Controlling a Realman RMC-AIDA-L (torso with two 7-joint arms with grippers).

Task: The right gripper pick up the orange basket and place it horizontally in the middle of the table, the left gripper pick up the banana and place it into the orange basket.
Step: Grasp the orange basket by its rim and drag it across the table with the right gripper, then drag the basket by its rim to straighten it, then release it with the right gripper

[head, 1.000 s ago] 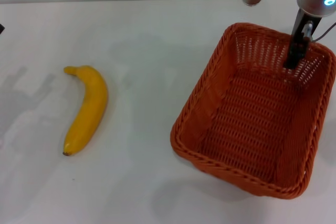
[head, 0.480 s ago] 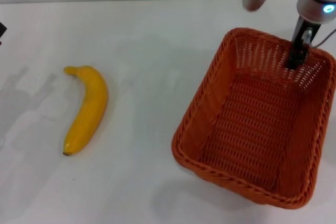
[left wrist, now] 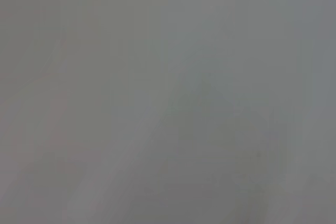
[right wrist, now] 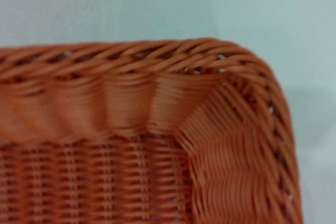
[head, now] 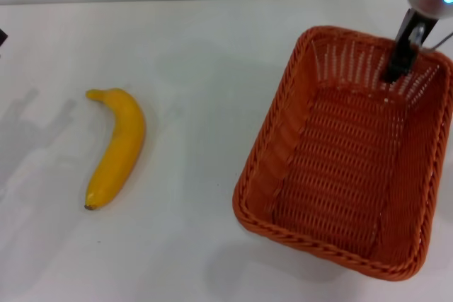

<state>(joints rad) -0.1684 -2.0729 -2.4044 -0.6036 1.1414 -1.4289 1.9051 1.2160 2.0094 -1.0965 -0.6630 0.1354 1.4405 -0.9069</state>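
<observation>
Fingers of the right gripper (head: 398, 61) are showing only as one black finger reaching down inside the far wall of the basket (head: 340, 167); whether it is clamping the wall I cannot tell, since the matching finger is hidden behind the weave. Right wrist view is showing a basket (right wrist: 157, 129) corner and braided rim close up, no finger in it.

Step in hand, by my reading: right gripper is picking up the basket, which is sitting at the right side of the table (head: 205, 54), long axis running near to far and slightly skewed. Its near end looks possibly lifted, shadow underneath, but not sure. Next move is calling for carrying it left toward the table's middle and turning it so the long side lies crosswise, then setting it flat.

Right arm is coming in from the top right corner, grey wrist above the far rim, finger angling down into the basket.

Banana (head: 117, 146) is lying on the table's left side, well apart from the basket, untouched. Left gripper is not in view; left wrist view is showing only blank grey.
</observation>
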